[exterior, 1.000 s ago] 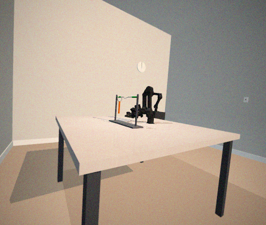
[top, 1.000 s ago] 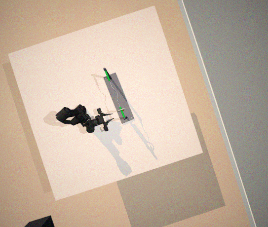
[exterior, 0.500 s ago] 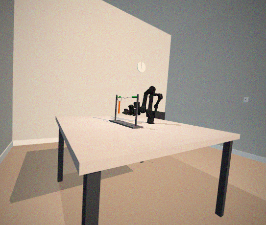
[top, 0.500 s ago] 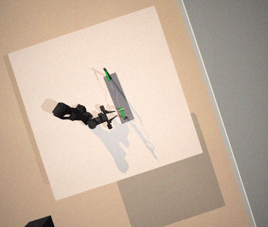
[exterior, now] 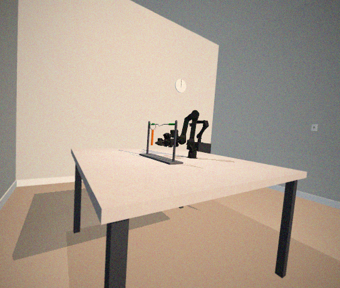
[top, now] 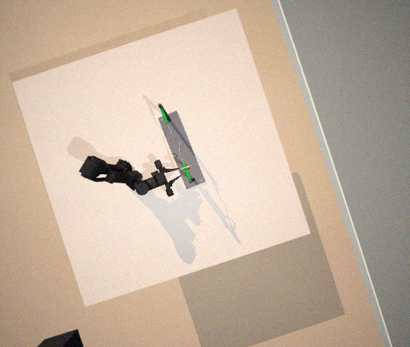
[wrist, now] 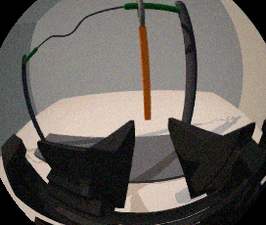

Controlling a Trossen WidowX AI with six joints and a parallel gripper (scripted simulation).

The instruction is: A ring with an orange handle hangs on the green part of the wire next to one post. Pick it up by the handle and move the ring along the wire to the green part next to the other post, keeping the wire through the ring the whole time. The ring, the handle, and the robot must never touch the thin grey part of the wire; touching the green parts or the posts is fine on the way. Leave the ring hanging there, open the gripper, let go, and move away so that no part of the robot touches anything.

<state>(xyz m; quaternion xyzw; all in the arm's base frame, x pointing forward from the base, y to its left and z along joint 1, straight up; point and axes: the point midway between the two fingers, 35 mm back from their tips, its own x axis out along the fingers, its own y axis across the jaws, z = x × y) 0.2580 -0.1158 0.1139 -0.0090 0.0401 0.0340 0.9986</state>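
Note:
The ring (top: pixel 186 167) (exterior: pixel 153 127) (wrist: pixel 141 12) hangs around the green part (top: pixel 188 176) (wrist: pixel 164 8) beside one post (exterior: pixel 148 138) (wrist: pixel 192 73). Its orange handle (exterior: pixel 152 138) (wrist: pixel 145 73) hangs straight down. My gripper (top: pixel 180 173) (exterior: pixel 156 143) (wrist: pixel 152 123) is open and empty, fingers part way apart. It is level with the lower handle, just short of it on the arm's side. In the wrist view the handle's lower end shows above the gap between the fingertips. The other green part (top: pixel 164 115) (exterior: pixel 171 124) (wrist: pixel 30 55) is beside the other post (exterior: pixel 175 144) (wrist: pixel 26 93).
The thin grey wire (top: pixel 180 142) (wrist: pixel 57 35) bends between the green parts, above fingertip height. Both posts rise from a dark base plate (top: pixel 198 179) (exterior: pixel 159 159) on the pale table (top: pixel 87 264) (exterior: pixel 197 175). The arm's base stands on the side facing the gripper's back.

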